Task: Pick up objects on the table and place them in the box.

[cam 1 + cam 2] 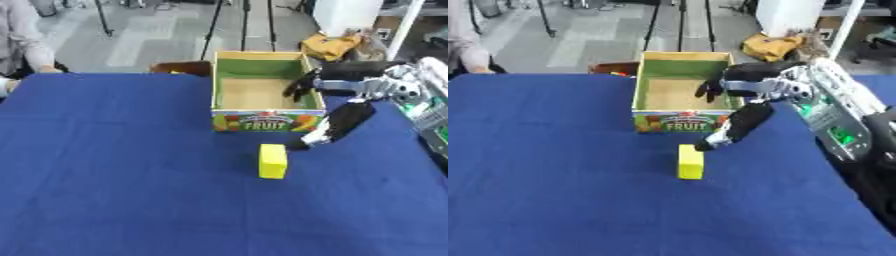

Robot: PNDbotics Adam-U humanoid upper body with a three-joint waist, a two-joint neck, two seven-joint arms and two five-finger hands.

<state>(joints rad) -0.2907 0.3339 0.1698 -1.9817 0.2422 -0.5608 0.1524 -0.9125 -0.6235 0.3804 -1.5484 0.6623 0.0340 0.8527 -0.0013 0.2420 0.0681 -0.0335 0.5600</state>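
An open cardboard box (262,121) with green inner walls and a "FRUIT" label stands at the back middle of the blue table (114,165); its floor shows nothing inside. A yellow block (272,161) stands on the cloth just in front of the box. My right hand (713,88) is open in the air in front of the box, by the yellow block, holding nothing I can see. Below the forearm, by the box's front right corner, is a dark elongated thing (337,125) with a pale patch near its lower end. It is my right hand's thumb, held above the cloth.
My right arm's silver and green parts (833,120) run along the table's right edge. A brown object (179,67) sits behind the box's left side. A yellow bundle (331,46) lies on the floor beyond the table.
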